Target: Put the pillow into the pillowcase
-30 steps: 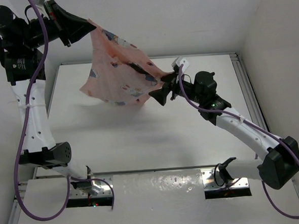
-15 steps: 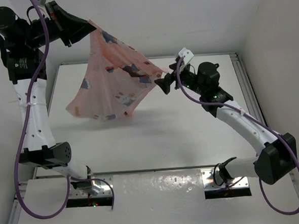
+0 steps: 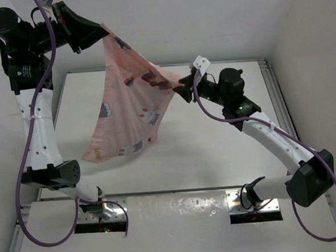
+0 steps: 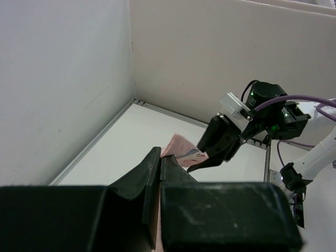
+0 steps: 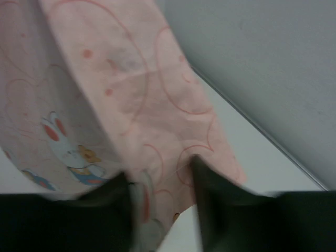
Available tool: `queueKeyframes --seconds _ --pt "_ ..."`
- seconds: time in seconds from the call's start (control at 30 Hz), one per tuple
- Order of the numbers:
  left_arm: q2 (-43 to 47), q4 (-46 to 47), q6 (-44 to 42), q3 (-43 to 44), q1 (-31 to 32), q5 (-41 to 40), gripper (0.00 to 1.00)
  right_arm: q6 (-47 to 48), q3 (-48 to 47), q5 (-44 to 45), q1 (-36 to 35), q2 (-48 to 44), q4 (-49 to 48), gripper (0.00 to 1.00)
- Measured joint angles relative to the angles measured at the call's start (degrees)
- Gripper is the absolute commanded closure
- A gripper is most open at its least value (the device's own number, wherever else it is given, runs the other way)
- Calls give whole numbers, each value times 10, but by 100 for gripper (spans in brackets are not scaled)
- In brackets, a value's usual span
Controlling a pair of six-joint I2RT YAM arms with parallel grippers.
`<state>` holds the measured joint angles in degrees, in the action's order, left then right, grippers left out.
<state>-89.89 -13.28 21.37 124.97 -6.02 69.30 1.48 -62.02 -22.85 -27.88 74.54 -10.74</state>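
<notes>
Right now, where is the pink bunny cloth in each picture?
Top external: pillowcase hangs mid-picture, a bit left of centre.
Left wrist: small pink patch at centre.
Right wrist: fills the left and middle.
Shared landmark: the right gripper pinching its corner.

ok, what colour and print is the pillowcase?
Pink pillowcase, printed with small cartoon figures in white, red and blue. It shows best in the right wrist view.
</notes>
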Motion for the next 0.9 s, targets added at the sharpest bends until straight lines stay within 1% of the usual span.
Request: queueKeyframes --seconds 0.03,0.17,0.23,0.3,0.37,0.43,0.5,0.6,0.73,0.8,0.9 --pt "0 0 0 0 0 0 100 -4 -4 -6 -5 5 -5 100" --pt "0 -1 -4 0 0 -1 100 -41 5 -3 -19 11 -56 100" --pt "0 -5 -12 0 -2 -4 100 -56 4 20 -16 9 -80 100" --pt "0 -9 -21 -1 -8 -14 100 -64 -16 47 -7 10 -80 100" --pt "-4 -10 -17 7 -24 -31 100 -73 -72 75 14 15 -72 100" --pt "-20 -2 14 37 -55 -40 100 -84 -150 92 37 23 -66 100" --pt "-41 67 63 74 -84 -45 100 -97 -226 88 53 21 -75 100" --pt "-38 126 87 86 -89 -53 100 -106 -256 81 33 -10 -107 100" --pt "4 125 72 42 -71 -55 100 -112 -236 93 31 -52 -130 100" --pt "16 113 65 18 -70 -51 100 -117 -238 96 41 -46 -129 100" --pt "14 92 52 -7 -72 -50 100 -128 -266 96 65 -3 -105 100"
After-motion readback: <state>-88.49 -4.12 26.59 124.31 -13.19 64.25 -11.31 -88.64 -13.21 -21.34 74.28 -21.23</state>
